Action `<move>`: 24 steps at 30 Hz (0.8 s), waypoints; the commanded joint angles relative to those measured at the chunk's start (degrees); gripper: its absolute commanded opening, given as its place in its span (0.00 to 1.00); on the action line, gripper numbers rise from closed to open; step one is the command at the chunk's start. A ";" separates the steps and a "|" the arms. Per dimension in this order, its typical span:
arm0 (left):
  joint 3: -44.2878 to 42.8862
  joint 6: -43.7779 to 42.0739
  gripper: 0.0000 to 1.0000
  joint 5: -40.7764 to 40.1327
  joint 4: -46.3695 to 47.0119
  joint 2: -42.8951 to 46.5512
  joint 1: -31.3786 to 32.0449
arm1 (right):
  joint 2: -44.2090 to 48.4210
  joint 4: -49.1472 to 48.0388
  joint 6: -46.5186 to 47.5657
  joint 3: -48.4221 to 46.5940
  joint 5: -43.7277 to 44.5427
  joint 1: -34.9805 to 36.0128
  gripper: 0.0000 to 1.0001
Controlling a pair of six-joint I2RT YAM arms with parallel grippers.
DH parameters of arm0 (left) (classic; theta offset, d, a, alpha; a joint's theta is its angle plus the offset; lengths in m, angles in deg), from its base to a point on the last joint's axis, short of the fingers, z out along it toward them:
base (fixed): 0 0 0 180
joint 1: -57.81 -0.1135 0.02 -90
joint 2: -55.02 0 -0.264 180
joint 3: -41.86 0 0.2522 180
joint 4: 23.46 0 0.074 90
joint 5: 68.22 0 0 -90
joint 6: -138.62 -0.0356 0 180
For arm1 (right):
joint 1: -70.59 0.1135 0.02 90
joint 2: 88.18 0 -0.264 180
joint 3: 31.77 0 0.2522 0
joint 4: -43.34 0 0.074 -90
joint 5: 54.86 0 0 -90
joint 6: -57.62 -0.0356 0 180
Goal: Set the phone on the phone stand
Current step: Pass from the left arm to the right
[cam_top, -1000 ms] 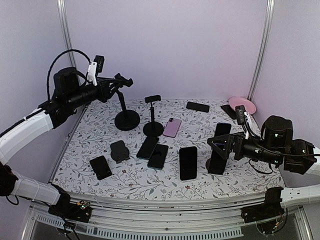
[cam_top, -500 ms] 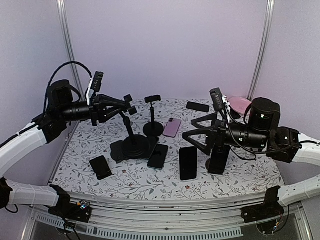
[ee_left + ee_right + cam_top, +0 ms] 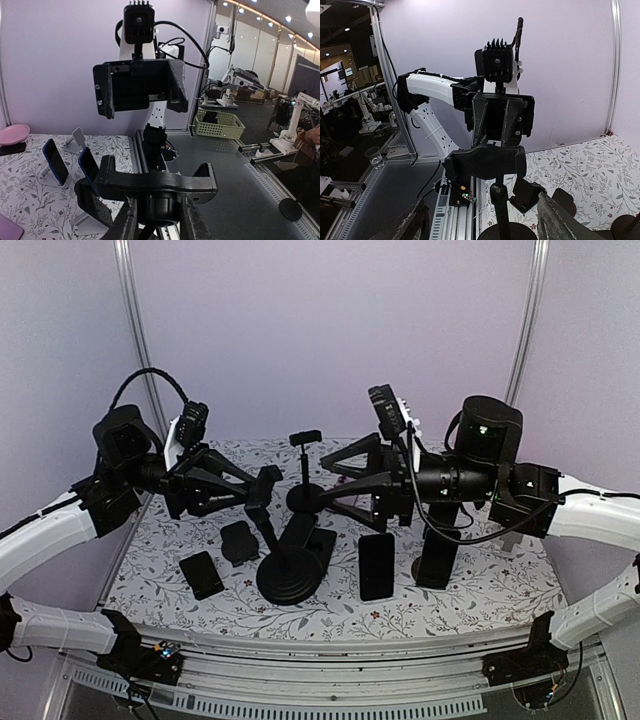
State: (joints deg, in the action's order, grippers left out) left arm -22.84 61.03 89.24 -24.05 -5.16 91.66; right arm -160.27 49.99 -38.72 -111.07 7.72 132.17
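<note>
The phone (image 3: 376,565) I take to be meant is the dark one lying flat, face up, on the flowered surface (image 3: 480,585), just right of the stand's round base; several other phones (image 3: 201,573) lie or lean around it, so which one is wanted cannot be told for sure. It looks like a stiff, thin slab with smooth glass. I would expect it to be fairly light but slippery, easy to scratch or crack, and hard to get under where it lies flat. The best hold is probably a pinch across its narrow width, on the two long edges near the middle, keeping off the screen. The stand (image 3: 290,575) leans over, and whether its base touches the surface is unclear. The left claw (image 3: 258,490) is pinching the stand's neck right under the cradle, its fingers (image 3: 127,220) flanking the joint in the left wrist view. The right claw (image 3: 325,483) is spread wide and holds nothing, facing the cradle from close by, well above the phone.
</note>
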 commanded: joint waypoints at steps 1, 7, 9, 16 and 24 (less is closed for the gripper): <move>-1.64 0.91 0.00 3.70 5.59 -1.17 1.56 | -4.82 -1.06 2.20 -3.27 -5.34 -1.61 0.70; -2.84 -0.05 0.00 3.98 4.60 -3.83 2.63 | -9.26 -0.82 2.05 -7.42 -6.90 -3.49 0.54; -3.12 -0.10 0.00 4.16 4.55 -4.71 2.87 | -10.61 -0.50 2.19 -8.55 -7.00 -3.49 0.46; -3.98 -0.35 0.00 4.13 4.93 -6.63 3.24 | -12.63 2.50 3.32 -9.27 -6.96 -3.51 0.32; -4.61 -0.69 0.00 4.45 4.69 -8.49 3.75 | -13.70 3.95 3.51 -9.55 -5.70 -3.49 0.23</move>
State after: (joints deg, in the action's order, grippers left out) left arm -25.00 61.18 93.11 -22.85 -13.12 94.44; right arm -173.10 53.09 -35.71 -119.22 1.77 128.70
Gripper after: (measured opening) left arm 0.208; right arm 0.248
